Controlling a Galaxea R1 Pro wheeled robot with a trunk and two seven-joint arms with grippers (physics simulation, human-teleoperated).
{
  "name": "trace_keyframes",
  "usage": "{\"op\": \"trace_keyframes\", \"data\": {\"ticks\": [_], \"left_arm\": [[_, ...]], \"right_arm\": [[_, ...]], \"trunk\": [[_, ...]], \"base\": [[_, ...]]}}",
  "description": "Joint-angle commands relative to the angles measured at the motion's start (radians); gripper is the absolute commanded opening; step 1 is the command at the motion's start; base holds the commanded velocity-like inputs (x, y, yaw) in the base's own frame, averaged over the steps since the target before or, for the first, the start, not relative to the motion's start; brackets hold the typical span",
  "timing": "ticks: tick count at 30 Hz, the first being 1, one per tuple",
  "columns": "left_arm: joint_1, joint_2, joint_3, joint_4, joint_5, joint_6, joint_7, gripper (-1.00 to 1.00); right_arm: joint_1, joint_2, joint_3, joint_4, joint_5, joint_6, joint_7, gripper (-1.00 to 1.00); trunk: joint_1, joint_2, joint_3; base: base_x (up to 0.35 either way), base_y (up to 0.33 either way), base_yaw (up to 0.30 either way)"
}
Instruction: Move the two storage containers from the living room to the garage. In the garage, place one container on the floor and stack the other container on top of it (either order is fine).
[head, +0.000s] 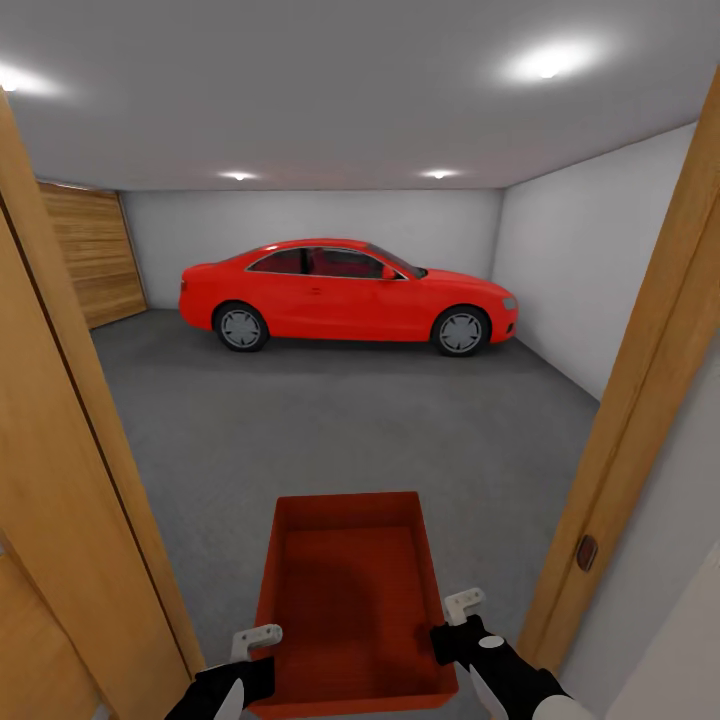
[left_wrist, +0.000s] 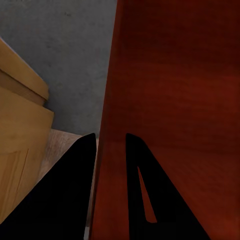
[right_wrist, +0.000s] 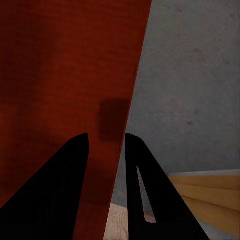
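I'm sitting in the doorway with the garage opening up ahead, and I've got one storage container (head: 350, 600) held out in front of me at six o'clock in the head view. It's a red-orange rectangular bin, open at the top, thin plain walls, nothing inside, with a darker shadow across its bottom. It hangs over the grey speckled floor (head: 330, 420), long side pointing away from me toward twelve o'clock.

My left gripper (head: 255, 640) sits at about seven o'clock on the bin's left wall. In the left wrist view the left gripper (left_wrist: 111, 150) has one dark finger on each side of that thin wall, closed down narrow onto it. My right gripper (head: 462, 607) sits at about five o'clock on the right wall. In the right wrist view the right gripper (right_wrist: 107, 145) does the same, fingers straddling the wall's edge, pinched on it.

The wooden door frame (head: 640, 400) rises at three o'clock, and more wood panelling (head: 60, 480) stands at nine o'clock. A red car (head: 345, 295) is parked side-on at twelve o'clock, well apart from the bin, against the white back wall. A wooden garage door (head: 95, 255) shows at ten o'clock. Ceiling spotlights (head: 545, 65) glow overhead.
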Motion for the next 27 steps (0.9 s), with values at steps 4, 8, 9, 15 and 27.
{"op": "trace_keyframes", "data": {"ticks": [4, 8, 9, 15, 27], "left_arm": [[0.0, -0.001, 0.003, 0.001, -0.014, 0.008, 0.012, -1.0], [0.001, -0.001, 0.003, 0.001, -0.015, 0.008, 0.012, -1.0], [0.001, -0.001, 0.003, 0.001, -0.015, 0.008, 0.012, -1.0], [0.001, -0.001, 0.003, 0.001, -0.015, 0.008, 0.012, -1.0], [0.0, -0.001, 0.003, 0.001, -0.015, 0.008, 0.012, -1.0]], "right_arm": [[0.0, 0.036, 0.002, -0.005, -0.001, -0.007, 0.035, -1.0], [0.0, 0.036, 0.001, -0.005, -0.001, -0.007, 0.035, -1.0], [0.0, 0.036, 0.001, -0.005, -0.001, -0.007, 0.035, -1.0], [0.0, 0.036, 0.001, -0.005, -0.001, -0.009, 0.034, -1.0], [0.0, 0.036, 0.001, -0.005, -0.001, -0.008, 0.035, -1.0]], "trunk": [[0.0, -0.001, 0.0], [0.0, -0.001, 0.0], [0.0, -0.001, 0.0], [0.0, -0.001, 0.0], [0.0, -0.001, 0.0]], "base": [[0.0, 0.0, 0.0], [0.0, 0.0, 0.0], [0.0, 0.0, 0.0], [0.0, 0.0, 0.0], [0.233, 0.0, 0.0]]}}
